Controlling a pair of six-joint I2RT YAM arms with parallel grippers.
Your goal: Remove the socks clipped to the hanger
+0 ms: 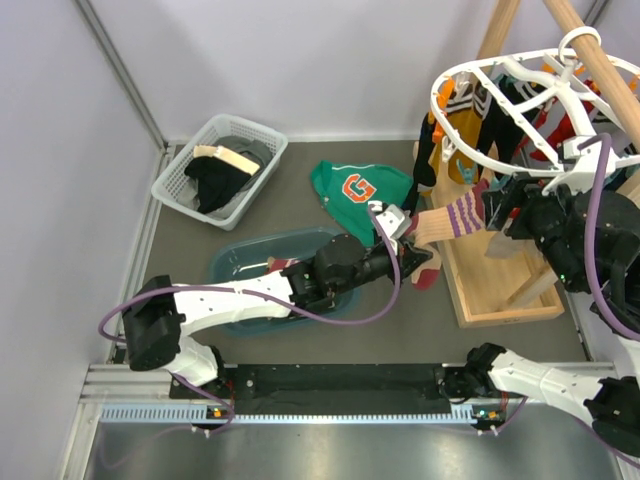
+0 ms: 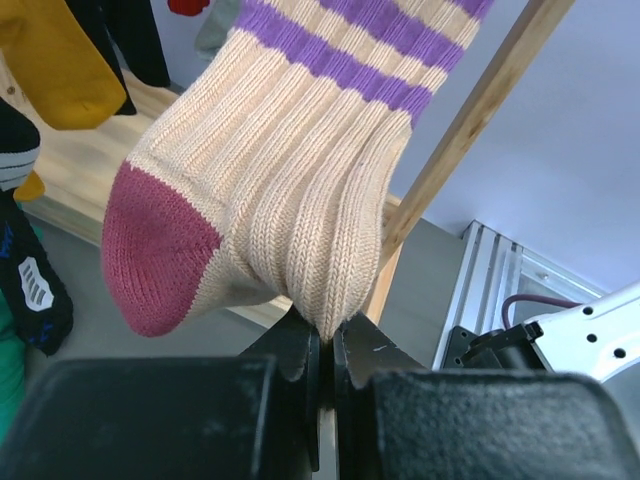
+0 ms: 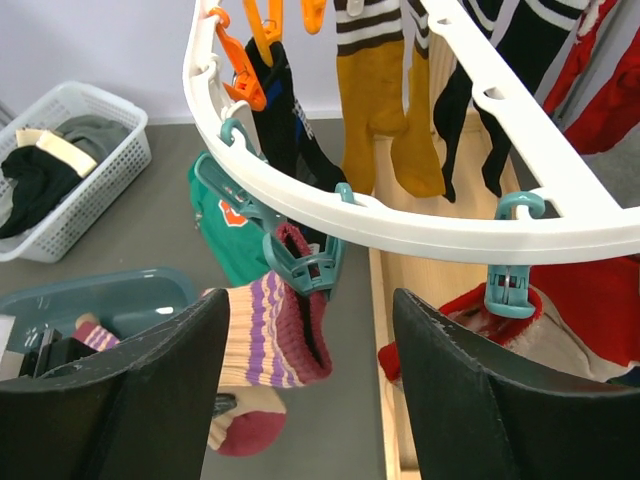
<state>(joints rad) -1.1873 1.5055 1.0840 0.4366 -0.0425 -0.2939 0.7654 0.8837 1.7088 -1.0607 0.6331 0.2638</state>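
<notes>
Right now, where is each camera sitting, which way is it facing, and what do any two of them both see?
Top external: above and behind the arm bases, looking down at the table; both arms show, with the hanger and white basket.
Left wrist: on the left arm, looking along the left hand, shut on the purple-striped sock; only its fingers show.
Right wrist: on the right arm, looking between the right hand's open fingers at the hanger rim and a teal clip.
Shared: all three see that sock.
</notes>
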